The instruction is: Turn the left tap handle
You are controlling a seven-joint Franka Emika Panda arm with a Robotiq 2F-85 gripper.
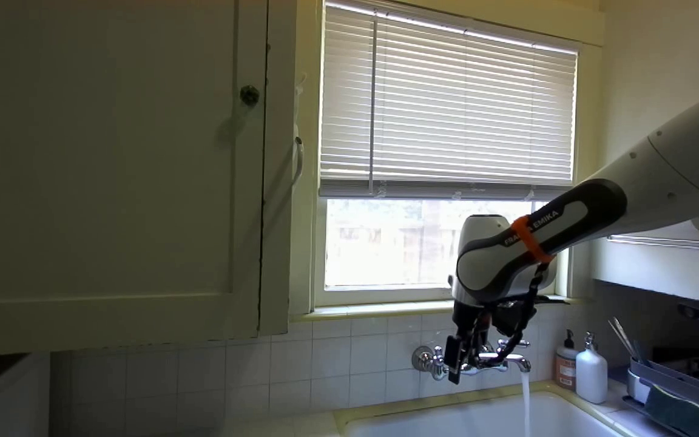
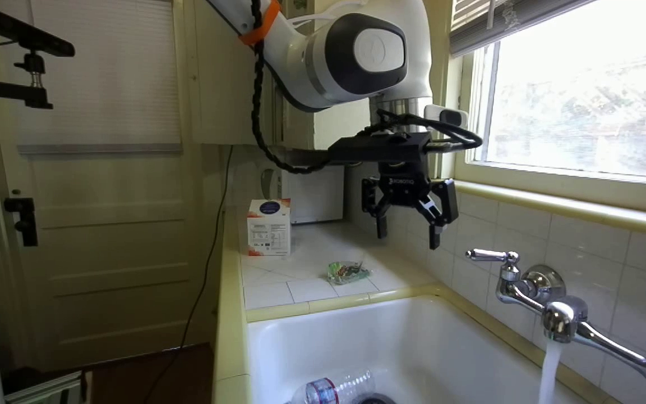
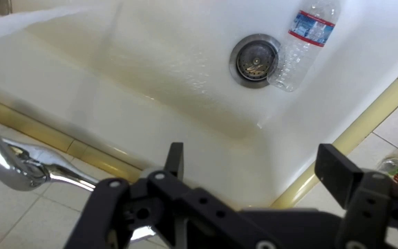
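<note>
The left tap handle [image 2: 488,256] is a small silvery lever on the left end of the chrome two-handled tap [image 2: 530,300]. In an exterior view the left end [image 1: 437,359] shows just beside my gripper [image 1: 466,363]. In the wrist view the left end is mostly hidden behind the gripper, with a bit of chrome [image 3: 143,233] showing. My gripper [image 2: 407,233] points down, open and empty, apart from the handle, above and to its left in that exterior view. In the wrist view the fingers [image 3: 250,159] are wide apart. Water runs from the central spout [image 2: 563,318].
The white sink [image 2: 351,322] lies below, with a clear plastic bottle [image 3: 304,45] near the drain [image 3: 254,60]. A crumpled wrapper [image 2: 347,272] and a box [image 2: 268,230] stand on the counter. The tiled wall and window sill [image 2: 570,207] run beside the gripper. Soap bottles [image 1: 591,373] stand beyond the tap.
</note>
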